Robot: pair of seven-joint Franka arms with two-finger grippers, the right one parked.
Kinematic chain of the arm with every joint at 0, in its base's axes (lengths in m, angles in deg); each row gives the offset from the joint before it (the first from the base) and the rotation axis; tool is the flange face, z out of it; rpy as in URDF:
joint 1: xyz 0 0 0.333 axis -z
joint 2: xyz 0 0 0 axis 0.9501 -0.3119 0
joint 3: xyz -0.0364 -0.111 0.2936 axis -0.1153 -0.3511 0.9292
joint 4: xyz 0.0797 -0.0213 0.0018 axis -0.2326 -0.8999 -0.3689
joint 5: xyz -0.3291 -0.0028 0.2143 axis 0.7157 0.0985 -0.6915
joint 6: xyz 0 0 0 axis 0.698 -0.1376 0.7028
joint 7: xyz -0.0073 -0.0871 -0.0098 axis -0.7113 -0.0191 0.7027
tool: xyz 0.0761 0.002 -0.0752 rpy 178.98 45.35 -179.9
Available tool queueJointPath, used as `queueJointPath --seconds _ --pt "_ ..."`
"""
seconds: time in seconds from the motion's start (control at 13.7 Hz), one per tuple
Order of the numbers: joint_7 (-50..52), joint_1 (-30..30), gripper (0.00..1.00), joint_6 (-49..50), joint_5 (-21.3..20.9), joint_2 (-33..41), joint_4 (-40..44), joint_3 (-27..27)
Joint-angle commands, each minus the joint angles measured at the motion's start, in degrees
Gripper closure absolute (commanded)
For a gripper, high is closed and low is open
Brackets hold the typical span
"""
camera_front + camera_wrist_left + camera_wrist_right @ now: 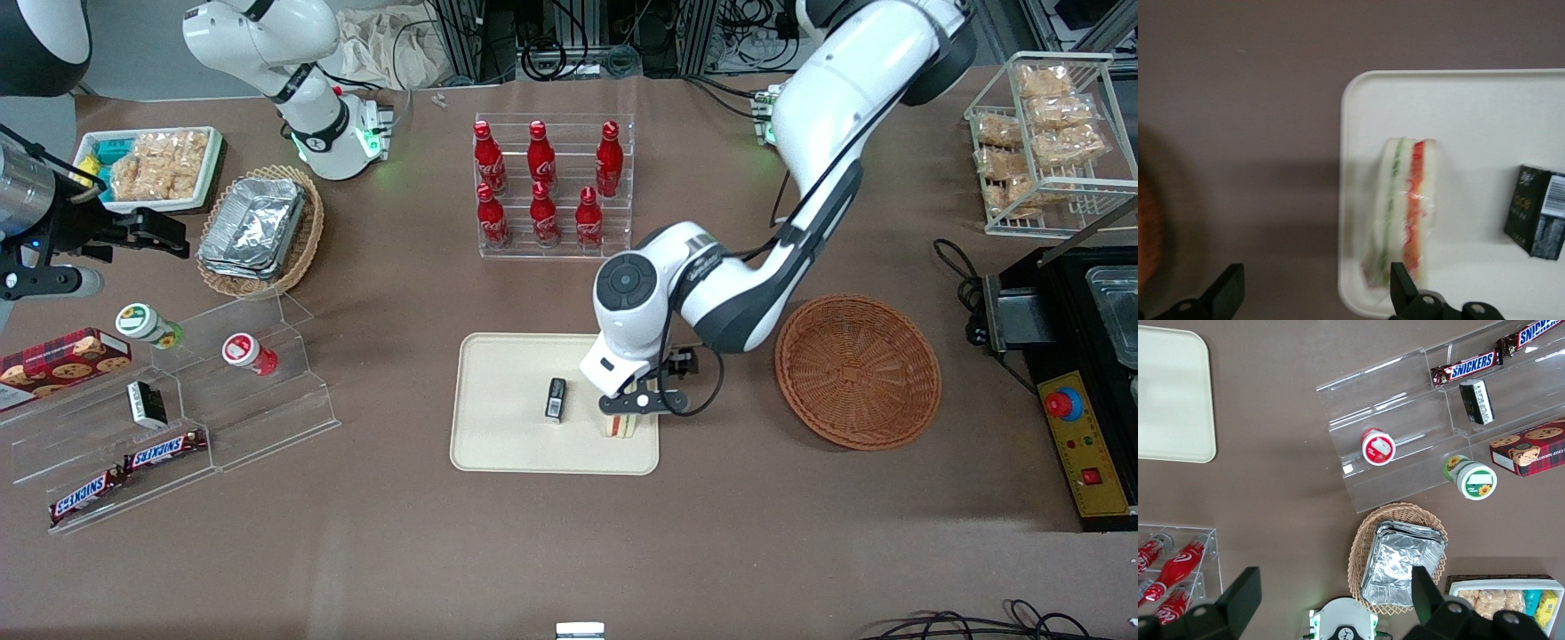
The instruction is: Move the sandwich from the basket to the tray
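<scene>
The sandwich (620,427) stands on its edge on the tray (507,444), close to the rim at the basket's end, and we see its green and red filling layers running along its length in the left wrist view (1405,207). The end effector (642,404) is moving well above it, fingers spread wide. In the wrist view one fingertip (1401,280) sits by the sandwich's end and the other (1228,287) is well out over the bare brown table (1238,133), so we see nothing gripped between them. A small black box (556,398) lies on the tray near the sandwich, apart from it. The basket (858,371) rests on the table beside the tray, toward the working arm's end, and we see nothing in it. Farther from the front camera than the tray, a clear rack of red bottles (544,188) stands on the table.
</scene>
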Motion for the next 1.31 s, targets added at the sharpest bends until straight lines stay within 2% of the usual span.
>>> queueJointPath --seconds 0.0,0.07,0.22,0.29,0.44,0.58,0.8,0.88,1.09,1.24 --pt "0.2 -1.8 0.02 5.4 -0.1 7.2 -1.7 0.2" --pt "-0.1 -4.5 0.02 6.5 1.9 9.4 -2.2 -0.6" --pt "-3.3 -8.5 0.01 9.5 10.9 14.1 -2.9 -0.8" --pt "-5.7 -11.0 0.01 9.8 13.1 17.0 -4.6 -0.8" --pt "-6.3 -15.2 0.01 9.0 15.8 23.5 -10.2 -0.8" --pt "-6.5 -17.2 0.01 9.0 19.2 27.2 -12.3 -0.8" --pt "-6.6 -20.4 0.01 9.3 19.8 32.4 -16.3 -0.8" --pt "-8.2 -22.1 0.01 9.1 21.2 34.6 -17.9 -0.8" --pt "-17.9 -26.2 0.01 9.5 25.4 37.1 -19.7 -0.1" --pt "-26.5 -24.2 0.01 9.8 27.1 38.4 -19.7 6.3"
